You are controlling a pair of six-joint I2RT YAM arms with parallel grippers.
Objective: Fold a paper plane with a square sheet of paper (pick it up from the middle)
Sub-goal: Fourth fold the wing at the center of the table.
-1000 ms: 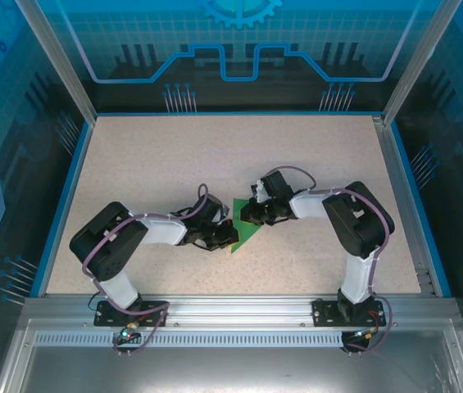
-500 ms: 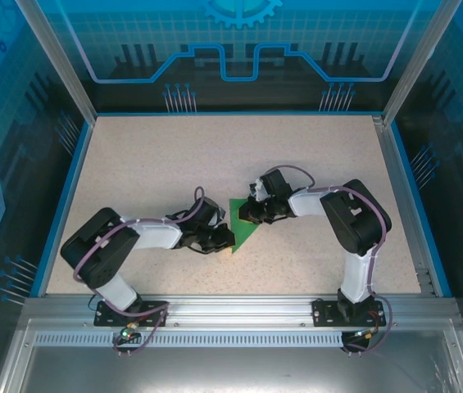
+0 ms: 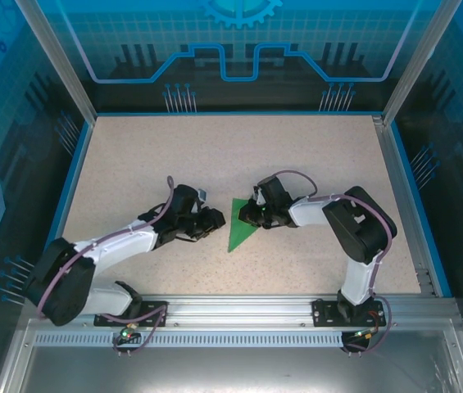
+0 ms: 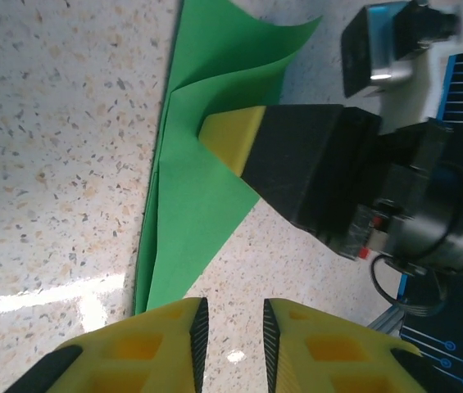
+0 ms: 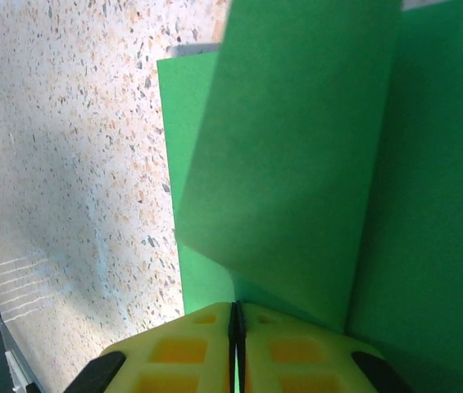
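Here, right gripper (image 5: 235,326) closed and pressing down on the green paper plane (image 4: 202,188), left gripper (image 4: 233,327) parted and empty, paper tip just ahead.

speckled table (image 3: 133,164), blue panel walls (image 3: 239,49), alum. rail (image 3: 239,307)

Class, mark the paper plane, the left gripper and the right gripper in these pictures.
paper plane (image 3: 238,228): top external view, middle of the green triangle.
left gripper (image 4: 233,321): left wrist view, gap between its yellow fingertips.
right gripper (image 5: 235,314): right wrist view, seam between its closed fingertips.
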